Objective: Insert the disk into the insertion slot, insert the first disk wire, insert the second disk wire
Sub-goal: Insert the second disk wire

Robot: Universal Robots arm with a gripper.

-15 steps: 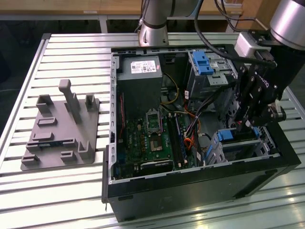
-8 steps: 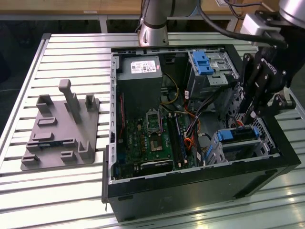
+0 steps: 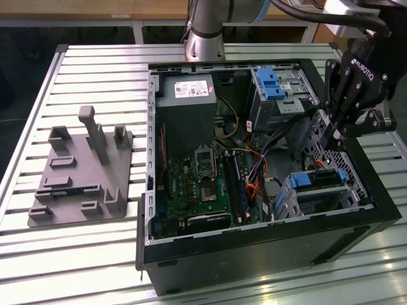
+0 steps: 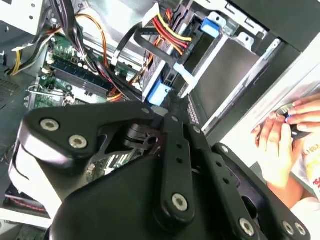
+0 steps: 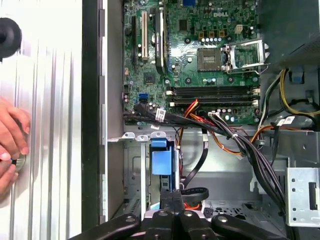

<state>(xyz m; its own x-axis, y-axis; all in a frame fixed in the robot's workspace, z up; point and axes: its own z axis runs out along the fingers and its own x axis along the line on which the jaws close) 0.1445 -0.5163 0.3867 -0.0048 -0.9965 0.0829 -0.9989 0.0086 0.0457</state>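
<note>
Overhead, end effector (image 3: 335, 141) pinched together above the disk (image 3: 318, 180), label unreadable.

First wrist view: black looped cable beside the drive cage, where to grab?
Probably the black looped cable at its loop, coming straight down through the black computer case's open side: the loop lies exposed beside the grey metal cage, and case walls block sideways approaches.

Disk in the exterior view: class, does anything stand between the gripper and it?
Nothing visible does. The gripper hangs just above the disk, which already sits in the insertion slot, with open space between them. The black cables run past on the exterior view's left of that gap.
</note>
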